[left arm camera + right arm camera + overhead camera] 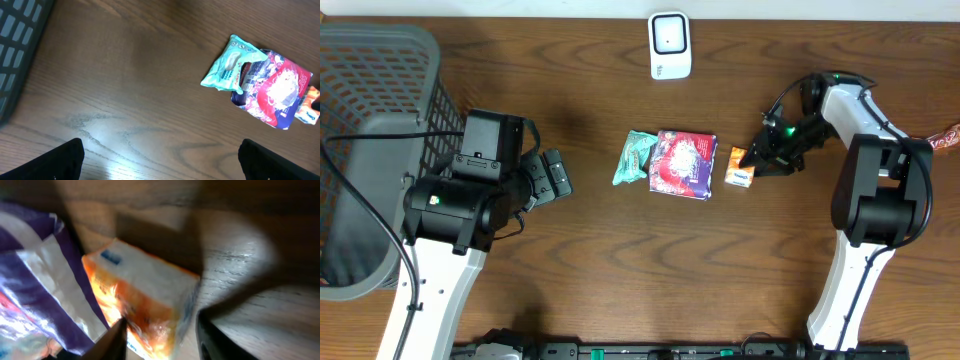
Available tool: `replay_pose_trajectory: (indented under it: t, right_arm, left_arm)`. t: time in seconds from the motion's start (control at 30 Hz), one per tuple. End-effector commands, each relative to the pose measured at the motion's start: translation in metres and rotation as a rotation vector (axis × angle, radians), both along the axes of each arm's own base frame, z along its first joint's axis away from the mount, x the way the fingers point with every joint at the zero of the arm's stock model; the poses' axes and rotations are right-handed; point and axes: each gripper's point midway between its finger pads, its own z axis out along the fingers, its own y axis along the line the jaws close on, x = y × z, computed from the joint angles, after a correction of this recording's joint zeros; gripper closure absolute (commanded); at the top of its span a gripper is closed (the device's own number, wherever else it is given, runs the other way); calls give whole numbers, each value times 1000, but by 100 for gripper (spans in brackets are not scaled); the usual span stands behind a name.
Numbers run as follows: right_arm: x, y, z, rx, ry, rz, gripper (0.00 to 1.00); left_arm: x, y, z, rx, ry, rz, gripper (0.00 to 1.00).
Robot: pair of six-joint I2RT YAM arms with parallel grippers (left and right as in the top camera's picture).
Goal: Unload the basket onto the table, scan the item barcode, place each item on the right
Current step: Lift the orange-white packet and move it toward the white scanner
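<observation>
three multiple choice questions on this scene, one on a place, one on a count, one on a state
1. Where does the orange box lie?
A in the basket
B beside the purple packet, on the right arm's side
C on top of the scanner

2. How many packaged items lie on the table between the arms?
A one
B three
C six

3. How is the left pincer?
A shut on the scanner
B shut on the basket rim
C wide open and empty

Answers:
1 B, the overhead view shows it at the purple packet's edge, with the right pincer around it.
2 B, they are the teal packet, the purple packet and the orange box.
3 C, its fingers stand far apart over bare wood in the left wrist view.
</observation>
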Motion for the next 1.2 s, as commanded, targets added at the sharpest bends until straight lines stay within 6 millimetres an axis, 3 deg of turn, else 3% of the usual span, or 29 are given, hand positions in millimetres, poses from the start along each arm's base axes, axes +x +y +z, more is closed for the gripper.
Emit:
replay_pose_trajectory:
  t: [0.0, 0.03, 0.1, 0.27, 0.4, 0.57, 0.73, 0.87, 1.17]
  right_arm:
    - [-11, 1, -15, 4, 23, 9, 73]
    - [-11, 1, -16, 4, 23, 8, 78]
    - [-11, 1, -16, 3, 27, -1, 99]
    - [-1, 13, 4, 110, 14, -34, 99]
    - [15, 51, 61, 463, -182, 50, 99]
    - [9, 76, 104, 711, -379, 155, 99]
    - [-1, 89, 128, 828, -498, 204, 99]
    - [-16, 102, 136, 862, -545, 289, 99]
    - [-51, 154, 130, 895, -574, 546, 99]
  left_arm:
    - [-1, 3, -3, 13, 8, 3, 2]
    - [-1, 3, -3, 13, 8, 3, 2]
    - [-1, 3, -3, 13, 8, 3, 2]
    - [-1, 3, -3, 13, 8, 3, 2]
    - [-1, 3, -3, 13, 8, 3, 2]
    - [-1, 3, -3, 13, 8, 3, 2]
    - [-1, 3, -3, 13, 8, 3, 2]
    - [-1, 3, -3, 13, 8, 3, 2]
    - [-1, 3, -3, 13, 8, 3, 2]
